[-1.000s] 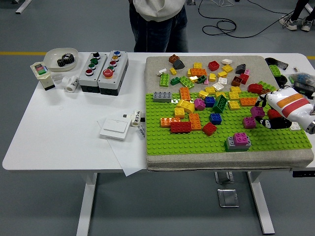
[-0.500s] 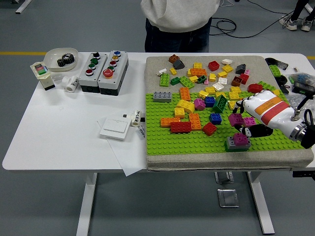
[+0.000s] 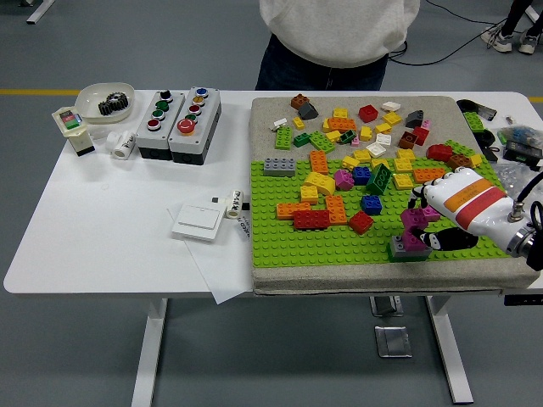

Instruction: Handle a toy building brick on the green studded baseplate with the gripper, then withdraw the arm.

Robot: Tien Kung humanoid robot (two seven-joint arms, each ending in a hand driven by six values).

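At the frame's lower right, the right hand (image 3: 428, 222) is gripping a magenta brick (image 3: 415, 218) in its fingers over the grey brick (image 3: 407, 248) on the baseplate (image 3: 322, 243) (already carrying another magenta one). Pressing squarely, studs aligned, should seat it best.

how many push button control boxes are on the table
2: both grey, side by side at the table's far left part, the left box with black, green and red buttons, the right box with several coloured ones.
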